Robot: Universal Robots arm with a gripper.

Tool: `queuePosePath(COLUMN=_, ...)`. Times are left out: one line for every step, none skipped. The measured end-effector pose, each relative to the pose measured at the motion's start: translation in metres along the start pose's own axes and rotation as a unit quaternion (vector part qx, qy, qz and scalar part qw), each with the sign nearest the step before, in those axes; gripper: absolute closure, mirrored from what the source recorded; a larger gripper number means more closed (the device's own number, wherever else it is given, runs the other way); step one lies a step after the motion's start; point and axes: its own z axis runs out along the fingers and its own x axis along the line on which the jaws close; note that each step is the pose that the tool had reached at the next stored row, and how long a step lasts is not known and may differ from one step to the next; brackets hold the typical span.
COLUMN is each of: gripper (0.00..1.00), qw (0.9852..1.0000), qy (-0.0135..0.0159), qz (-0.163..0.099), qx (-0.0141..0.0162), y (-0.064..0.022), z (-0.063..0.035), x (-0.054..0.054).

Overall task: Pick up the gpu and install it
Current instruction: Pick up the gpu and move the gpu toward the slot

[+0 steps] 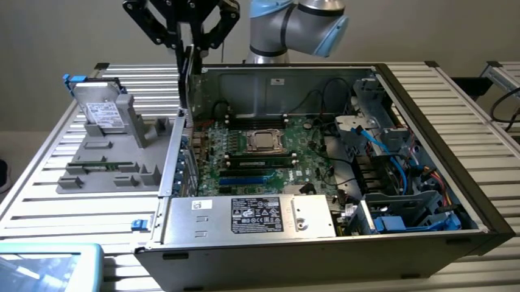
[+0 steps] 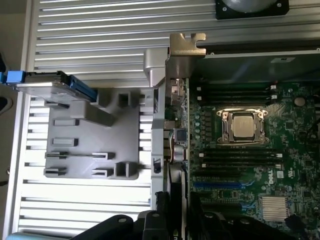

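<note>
my gripper point(image 1: 190, 44) is pinched on the gpu point(image 1: 187, 79), card hanging edge-on over the open tower case's point(image 1: 422, 152) wall on the exterior view's left, so I'd keep it plumb, metal bracket point(image 2: 187, 44) against that wall, edge lined over the motherboard's point(image 1: 268, 152) blue slot point(image 2: 220, 185); slatted table point(image 1: 81, 207), cables crowding near

Table point(image 1: 77, 213): computer case point(image 1: 325, 261) toward the exterior view's right edge, parts holder point(image 1: 114, 173) beside it, leftward. Hard drive point(image 1: 101, 112) at holder's far end. In case: power supply point(image 1: 252, 216) nearest, motherboard point(image 1: 213, 173) behind. Gpu point(image 1: 187, 79) upright over case's holder-side wall.
</note>
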Motion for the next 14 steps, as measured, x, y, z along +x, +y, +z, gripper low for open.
queuePosePath(gripper=0.72, qw=1.0, qy=0.0, qz=0.0, qx=0.0, y=-0.0001, z=0.0002, x=-0.005)
queuePosePath(gripper=0.72, qw=1.0, qy=0.0, qz=0.0, qx=0.0, y=-0.0003, z=0.0004, x=-0.009)
queuePosePath(gripper=0.72, qw=1.0, qy=0.0001, qz=0.0, qx=0.0, y=-0.0005, z=0.0006, x=-0.014)
queuePosePath(gripper=0.72, qw=1.0, qy=0.0001, qz=0.0, qx=0.0001, y=-0.0006, z=0.0008, x=-0.018)
queuePosePath(gripper=0.72, qw=1.0, qy=0.0002, qz=0.0, qx=0.0003, y=-0.0009, z=0.0014, x=-0.023)
queuePosePath(gripper=0.72, qw=1.0, qy=0.0003, qz=0.0, qx=0.0007, y=-0.001, z=0.0019, x=-0.027)
queuePosePath(gripper=0.72, qw=1.0, qy=0.0003, qz=0.0, qx=0.0012, y=-0.001, z=0.0025, x=-0.031)
queuePosePath(gripper=0.72, qw=1.0, qy=0.0004, qz=0.0, qx=0.0015, y=-0.0011, z=0.0032, x=-0.036)
queuePosePath(gripper=0.72, qw=1.0, qy=0.0003, qz=0.0, qx=0.0016, y=-0.0011, z=0.0043, x=-0.04)
queuePosePath(gripper=0.72, qw=1.0, qy=0.0003, qz=0.0, qx=0.0017, y=-0.0012, z=0.0055, x=-0.045)
queuePosePath(gripper=0.72, qw=1.0, qy=0.0004, qz=0.0, qx=0.0018, y=-0.0013, z=0.0068, x=-0.049)
queuePosePath(gripper=0.72, qw=1.0, qy=0.0004, qz=0.0, qx=0.0019, y=-0.0014, z=0.0082, x=-0.054)
queuePosePath(gripper=0.72, qw=1.0, qy=0.0003, qz=0.0, qx=0.0019, y=-0.0015, z=0.0096, x=-0.059)
queuePosePath(gripper=0.72, qw=1.0, qy=0.0003, qz=0.0, qx=0.0019, y=-0.0016, z=0.0111, x=-0.064)
